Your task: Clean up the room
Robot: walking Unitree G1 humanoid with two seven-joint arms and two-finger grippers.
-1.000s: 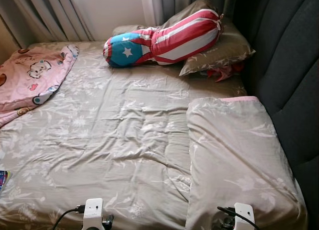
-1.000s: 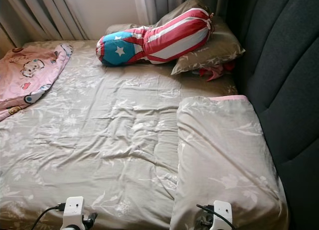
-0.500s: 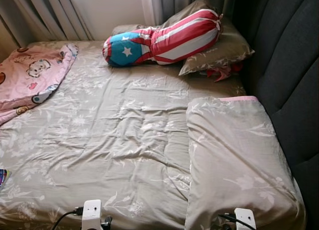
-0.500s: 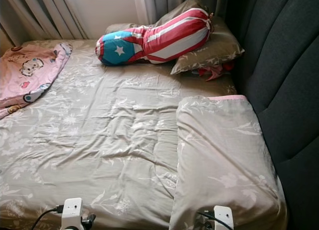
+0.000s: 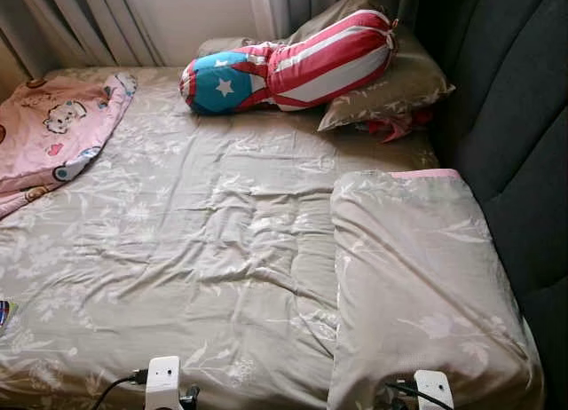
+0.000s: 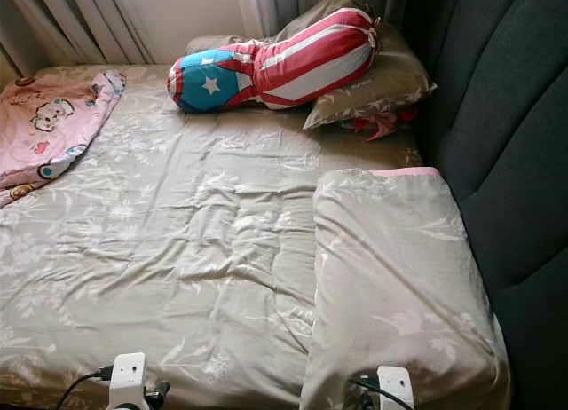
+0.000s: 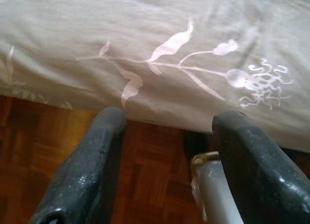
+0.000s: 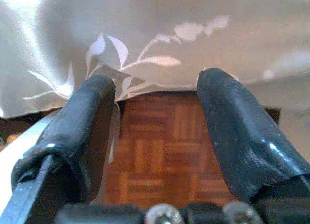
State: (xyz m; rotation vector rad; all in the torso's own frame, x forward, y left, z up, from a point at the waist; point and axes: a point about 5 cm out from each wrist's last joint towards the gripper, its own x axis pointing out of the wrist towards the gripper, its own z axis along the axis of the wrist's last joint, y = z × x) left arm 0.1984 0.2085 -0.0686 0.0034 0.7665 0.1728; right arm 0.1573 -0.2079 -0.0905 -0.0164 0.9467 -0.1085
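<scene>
Across the head camera's view, a bed (image 5: 195, 241) dressed in a taupe sheet with pale floral print runs out from the robot. At 12 o'clock a red, white and blue bolster (image 5: 288, 64) with a white star leans on a taupe pillow (image 5: 399, 86), a scrap of red cloth (image 5: 395, 126) poking from beneath it. At 10 o'clock a pink cartoon-print blanket (image 5: 49, 135) lies rumpled at the bed's far left side. At 4 o'clock a folded taupe blanket lies beside the dark padded headboard (image 5: 506, 135). Two white wrist mounts peek in at 6 o'clock.

Left wrist view: the left claw (image 7: 169, 151) hangs with fingers spread wide and nothing between them, just before the sheet's hanging edge, over wood parquet floor (image 7: 155, 180).

Right wrist view: the right claw (image 8: 157, 122) is likewise spread and bare, its tips near the draped sheet, parquet below.
</scene>
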